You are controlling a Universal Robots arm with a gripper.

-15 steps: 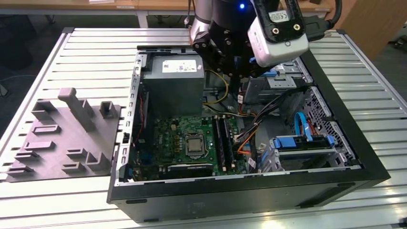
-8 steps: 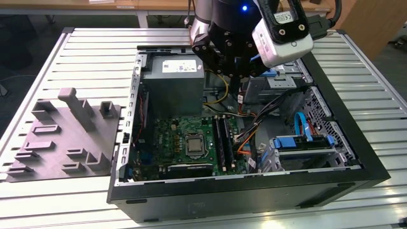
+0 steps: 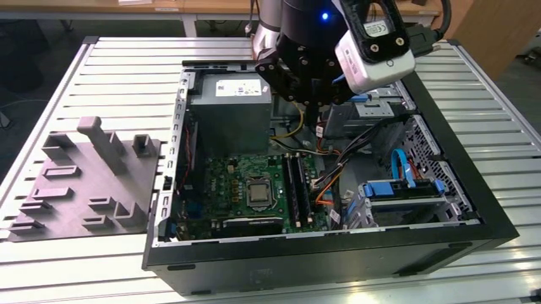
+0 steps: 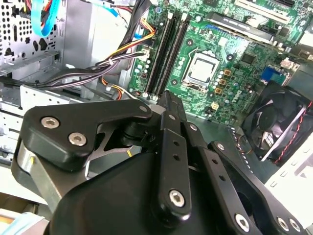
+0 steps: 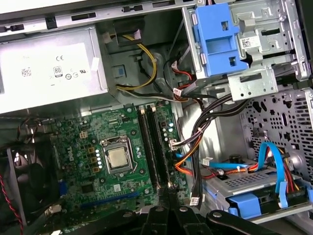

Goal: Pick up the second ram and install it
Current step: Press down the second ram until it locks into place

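My gripper [image 3: 313,126] hangs over the open computer case [image 3: 338,253], its two thin fingers pressed together and shut, with nothing visible between them. In both wrist views the shut fingers [image 4: 166,98] [image 5: 168,198] point down at the near end of two long dark memory slots [image 4: 166,54] [image 5: 152,147] on the green motherboard [image 3: 228,180], well above them. The slots [image 3: 293,183] run side by side next to the processor [image 5: 117,157]. I cannot tell whether a ram sits in either slot. No loose ram is in view.
A grey moulded holder [image 3: 85,183] lies on the slatted table at the exterior view's left of the case. Inside the case are the power supply [image 3: 230,104], cable bundles [image 5: 195,122], a blue drive bracket [image 5: 217,39], a drive tray [image 3: 404,190] and a fan [image 4: 276,122].
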